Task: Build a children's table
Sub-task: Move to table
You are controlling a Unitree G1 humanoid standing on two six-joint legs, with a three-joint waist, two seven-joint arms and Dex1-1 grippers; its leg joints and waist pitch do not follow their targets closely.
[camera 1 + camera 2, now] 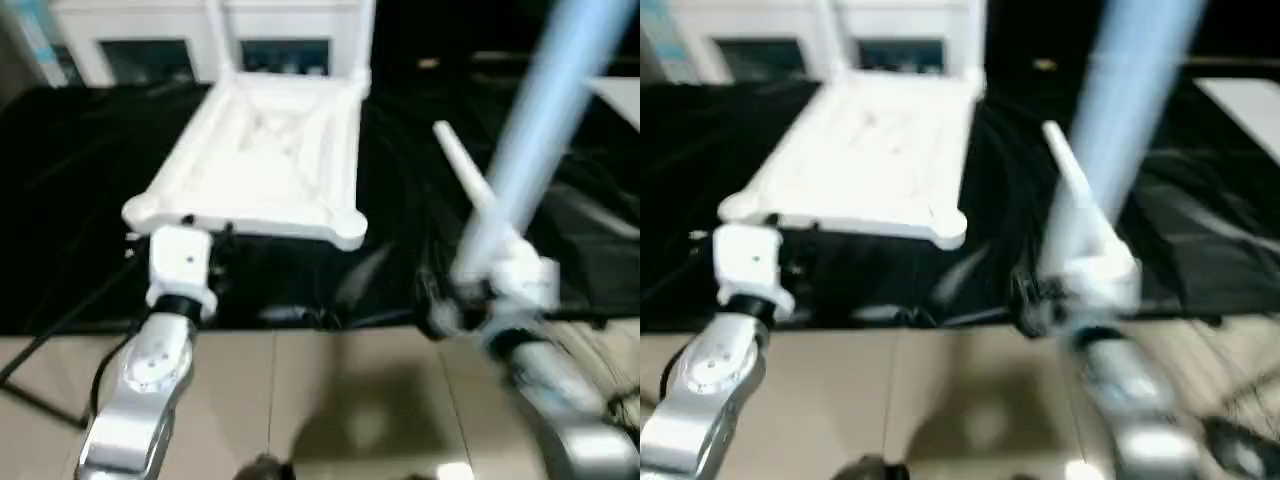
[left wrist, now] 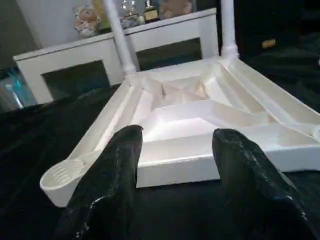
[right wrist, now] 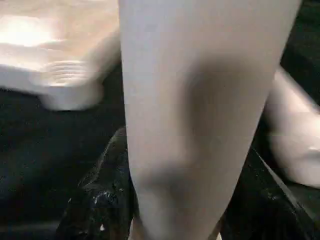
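Head views, stereo pair: I see the table top (image 1: 262, 160) lying upside down on the black-draped counter (image 1: 70, 200) in the upper centre of the frame, ribbed underside up, with two legs (image 2: 119, 37) already standing in its far corner sockets. My left gripper (image 2: 175, 165) sits at the lower left, just in front of the top's near edge; in the left wrist view its two black fingers (image 2: 112, 185) are spread apart with nothing between them, and an empty near corner socket (image 2: 62, 175) shows beside them. My right gripper (image 3: 175, 200) is at the lower right, its fingers clamped on a held leg (image 1: 545, 130) that rises blurred toward the upper right corner. Another loose leg (image 1: 465, 180) lies on the counter right of the top, just behind that gripper. A white cabinet (image 1: 150, 30) crosses the top of the frame.
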